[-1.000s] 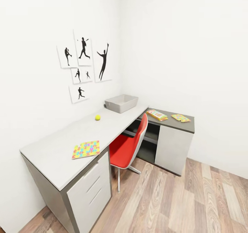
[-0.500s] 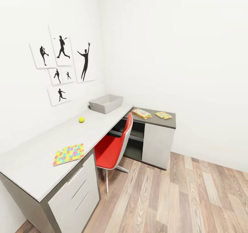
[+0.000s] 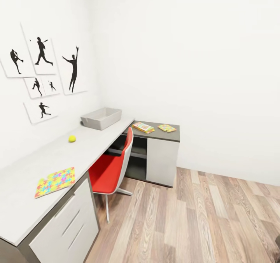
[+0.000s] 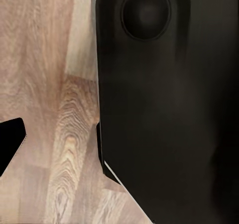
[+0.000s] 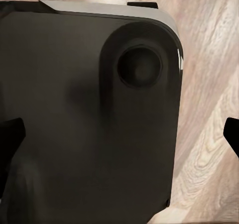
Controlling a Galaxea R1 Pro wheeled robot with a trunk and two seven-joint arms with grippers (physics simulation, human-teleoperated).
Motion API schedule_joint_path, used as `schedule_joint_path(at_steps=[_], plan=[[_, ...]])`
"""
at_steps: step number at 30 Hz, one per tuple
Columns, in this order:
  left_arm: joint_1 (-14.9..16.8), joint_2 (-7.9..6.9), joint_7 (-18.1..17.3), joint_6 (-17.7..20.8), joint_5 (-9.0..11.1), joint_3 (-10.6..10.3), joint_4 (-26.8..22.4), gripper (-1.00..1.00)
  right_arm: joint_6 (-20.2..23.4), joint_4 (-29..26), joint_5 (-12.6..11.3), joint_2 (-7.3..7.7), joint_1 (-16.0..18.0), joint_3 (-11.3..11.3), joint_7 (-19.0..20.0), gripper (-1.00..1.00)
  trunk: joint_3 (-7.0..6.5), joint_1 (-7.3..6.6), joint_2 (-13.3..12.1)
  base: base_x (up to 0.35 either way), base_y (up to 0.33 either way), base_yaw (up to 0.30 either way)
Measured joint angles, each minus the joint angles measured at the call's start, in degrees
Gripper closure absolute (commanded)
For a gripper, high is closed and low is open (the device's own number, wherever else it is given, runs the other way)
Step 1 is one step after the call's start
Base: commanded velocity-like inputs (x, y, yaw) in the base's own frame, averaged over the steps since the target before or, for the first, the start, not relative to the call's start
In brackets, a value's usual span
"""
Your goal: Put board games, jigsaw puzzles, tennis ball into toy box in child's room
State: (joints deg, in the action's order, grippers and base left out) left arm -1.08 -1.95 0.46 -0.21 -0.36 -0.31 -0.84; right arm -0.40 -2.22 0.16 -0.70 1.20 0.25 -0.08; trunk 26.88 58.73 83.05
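Observation:
The light-grey toy box (image 3: 102, 118) stands at the far end of the table's (image 3: 35, 160) long pale top. A small yellow-green tennis ball (image 3: 72, 138) lies on that top, nearer than the box. One bright jigsaw puzzle (image 3: 55, 181) lies flat at the near end, above the drawers. On the dark-topped section lie a colourful board game (image 3: 143, 127) and a second jigsaw puzzle (image 3: 167, 128). My left gripper (image 4: 119, 144) and right gripper (image 5: 119, 134) hang over the wooden floor beside my black body. Both are open and hold nothing. The bed is out of view but for a dark corner.
A red swivel chair (image 3: 112, 165) is pushed under the desk between the drawers (image 3: 64, 224) and the white-doored cabinet (image 3: 161, 162). Black silhouette prints (image 3: 42, 74) hang on the left wall. Wooden floor (image 3: 202, 220) spreads out to the right.
The whole head view has shifted left, so the camera has turned or moved right. The desk and its things lie as before.

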Motion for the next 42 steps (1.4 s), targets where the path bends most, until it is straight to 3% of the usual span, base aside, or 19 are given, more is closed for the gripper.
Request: schedule_joint_path(at_steps=[12, 20, 22, 27, 32, 35, 37, 40, 42], plan=[[3.1, 0.52, 0.3, 0.2, 0.4, 0.1, -0.8, -1.0, 0.2, -1.1, -0.3, 0.03, 0.9, -0.3, 0.0, -1.0, -0.01, 0.0, 0.0, 0.0, 0.0, -0.287], [9.7, 1.96, 1.7, 1.6, 1.0, 0.5, -0.9, -1.0, 1.0, -3.8, -0.5, 0.01, 5.9, -0.5, -0.2, -1.0, 0.08, 0.0, 0.0, 0.0, 0.0, -0.282], [12.9, 2.93, 2.9, 3.2, 1.7, 0.7, -0.8, -1.0, 1.9, -4.3, -0.7, -0.02, 8.5, -0.5, -0.2, -1.0, 0.11, 0.0, 0.0, 0.0, 0.0, -0.271], [16.8, 3.95, 4.4, 5.6, 2.6, 0.8, -0.8, -1.0, 3.6, -4.7, -0.9, -0.04, 11.1, -0.5, -0.2, -1.0, 0.31, 0.0, 0.0, 0.0, 0.0, -0.26], [25.6, 5.62, 6.2, 10.2, 4.7, 1.0, -0.9, -1.0, 8.6, -5.3, -1.6, -0.07, 16.7, -0.6, -0.2, -1.0, 0.55, 0.0, 0.0, 0.0, 0.0, -0.234], [27.7, 6.03, 6.5, 11.1, 5.2, 1.1, -0.9, -1.0, 9.9, -5.4, -1.9, -0.05, 18.2, -0.6, -0.2, -1.0, 0.75, 0.0, 0.0, 0.0, 0.0, -0.222], [31.9, 6.88, 6.9, 12.5, 6.0, 1.1, -0.9, -1.0, 12.2, -5.7, -2.6, 0.0, 21.2, -0.6, -0.3, -1.0, 0.85, 0.0, 0.0, 0.0, 0.0, -0.216], [33.7, 7.34, 7.1, 13.0, 6.5, 1.2, -0.9, -1.0, 13.2, -5.8, -3.1, 0.05, 22.7, -0.6, -0.3, -1.0, 1.07, 0.0, 0.0, 0.0, 0.0, -0.211], [37.1, 8.16, 7.3, 13.7, 7.6, 1.2, -0.9, -1.0, 14.8, -6.0, -4.0, 0.21, 25.6, -0.6, -0.3, -1.0, 1.18, 0.0, 0.0, 0.0, 0.0, -0.199]])
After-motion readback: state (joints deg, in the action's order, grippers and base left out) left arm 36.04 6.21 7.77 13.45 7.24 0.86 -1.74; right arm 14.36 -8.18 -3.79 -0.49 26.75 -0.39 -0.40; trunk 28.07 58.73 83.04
